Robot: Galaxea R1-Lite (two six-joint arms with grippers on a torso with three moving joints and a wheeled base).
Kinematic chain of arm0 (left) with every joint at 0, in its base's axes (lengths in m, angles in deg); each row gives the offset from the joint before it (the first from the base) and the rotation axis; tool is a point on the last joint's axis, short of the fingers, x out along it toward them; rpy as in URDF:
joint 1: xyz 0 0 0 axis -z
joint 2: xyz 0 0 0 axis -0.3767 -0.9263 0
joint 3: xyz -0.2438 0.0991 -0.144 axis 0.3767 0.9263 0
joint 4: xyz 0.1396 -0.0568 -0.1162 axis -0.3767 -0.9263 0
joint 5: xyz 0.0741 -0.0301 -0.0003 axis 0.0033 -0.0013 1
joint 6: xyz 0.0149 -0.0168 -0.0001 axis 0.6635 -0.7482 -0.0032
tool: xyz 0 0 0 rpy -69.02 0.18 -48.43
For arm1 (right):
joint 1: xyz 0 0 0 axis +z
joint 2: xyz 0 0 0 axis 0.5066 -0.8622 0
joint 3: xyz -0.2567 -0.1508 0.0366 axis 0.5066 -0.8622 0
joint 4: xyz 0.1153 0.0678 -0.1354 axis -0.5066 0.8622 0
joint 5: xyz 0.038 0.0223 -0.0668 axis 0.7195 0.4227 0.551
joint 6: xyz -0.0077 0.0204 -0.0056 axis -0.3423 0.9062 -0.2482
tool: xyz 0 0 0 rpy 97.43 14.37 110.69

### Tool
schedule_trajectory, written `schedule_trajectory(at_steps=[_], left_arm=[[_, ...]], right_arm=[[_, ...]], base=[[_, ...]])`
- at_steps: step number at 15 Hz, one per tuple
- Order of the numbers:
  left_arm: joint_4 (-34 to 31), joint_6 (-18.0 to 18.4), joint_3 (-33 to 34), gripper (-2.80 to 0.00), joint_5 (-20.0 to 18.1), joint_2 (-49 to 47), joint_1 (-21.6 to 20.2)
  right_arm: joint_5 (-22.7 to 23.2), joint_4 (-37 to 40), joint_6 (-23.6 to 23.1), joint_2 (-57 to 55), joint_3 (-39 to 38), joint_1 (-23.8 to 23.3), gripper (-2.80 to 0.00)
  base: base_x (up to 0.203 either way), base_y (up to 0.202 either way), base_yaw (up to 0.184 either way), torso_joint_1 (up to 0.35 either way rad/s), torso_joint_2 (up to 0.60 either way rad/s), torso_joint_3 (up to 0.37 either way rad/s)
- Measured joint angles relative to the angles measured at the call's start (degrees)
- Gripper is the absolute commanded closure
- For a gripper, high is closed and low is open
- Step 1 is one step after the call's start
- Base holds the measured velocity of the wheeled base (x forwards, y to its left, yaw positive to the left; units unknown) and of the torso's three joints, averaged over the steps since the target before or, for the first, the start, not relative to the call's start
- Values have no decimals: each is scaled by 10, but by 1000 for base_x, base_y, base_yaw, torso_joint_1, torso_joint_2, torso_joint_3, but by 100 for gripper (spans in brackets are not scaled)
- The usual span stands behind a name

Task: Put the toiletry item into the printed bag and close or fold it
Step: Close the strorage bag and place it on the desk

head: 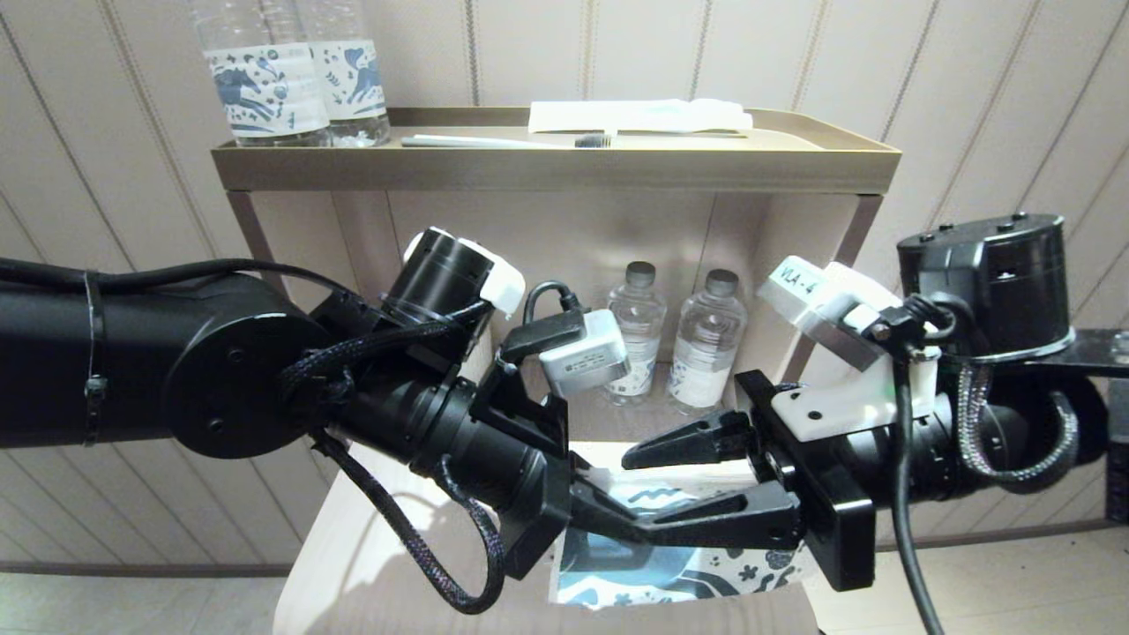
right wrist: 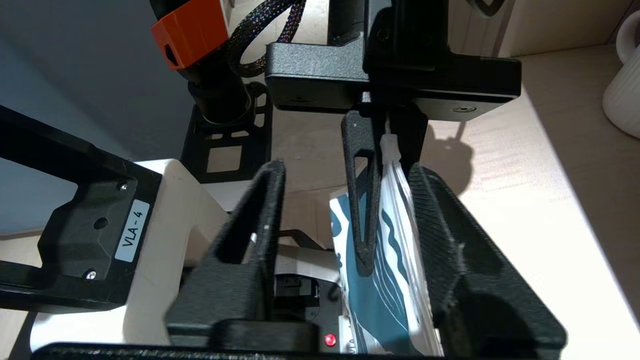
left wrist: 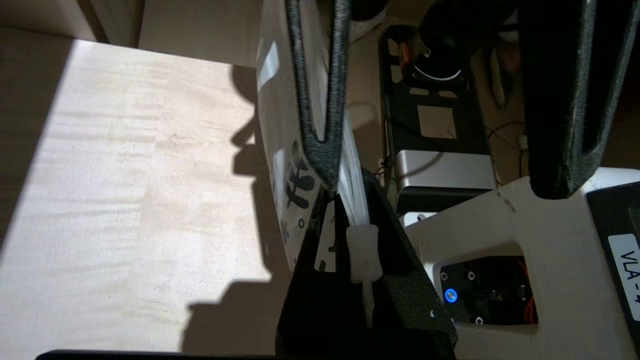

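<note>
The printed bag (head: 679, 578) hangs on edge above the light wooden table, white with blue-grey horse print. My left gripper (head: 653, 522) is shut on its upper edge, beside a white zip slider (left wrist: 364, 250). In the right wrist view the left gripper's fingers (right wrist: 365, 240) pinch the printed bag (right wrist: 395, 280). My right gripper (right wrist: 350, 172) is open and straddles the bag, which rests against one of its fingers. From the head view the right gripper (head: 639, 494) faces the left one. The comb does not show in any view.
The upper shelf tray (head: 556, 168) carries two horse-label bottles (head: 291, 79), a toothbrush (head: 503, 141) and a flat white packet (head: 635, 115). Two small bottles (head: 670, 344) stand in the niche below. A white ribbed mug (right wrist: 625, 90) sits on the table (head: 370, 564).
</note>
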Motion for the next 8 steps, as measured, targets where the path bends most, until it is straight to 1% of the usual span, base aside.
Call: schedule_trajectory(at_steps=[8], left_arm=[[1,-5,-2,0,-1,-1,1]], right_arm=[[10,0,5,-19,11,1,-280]], base=[[0,0,0,0,0,0]])
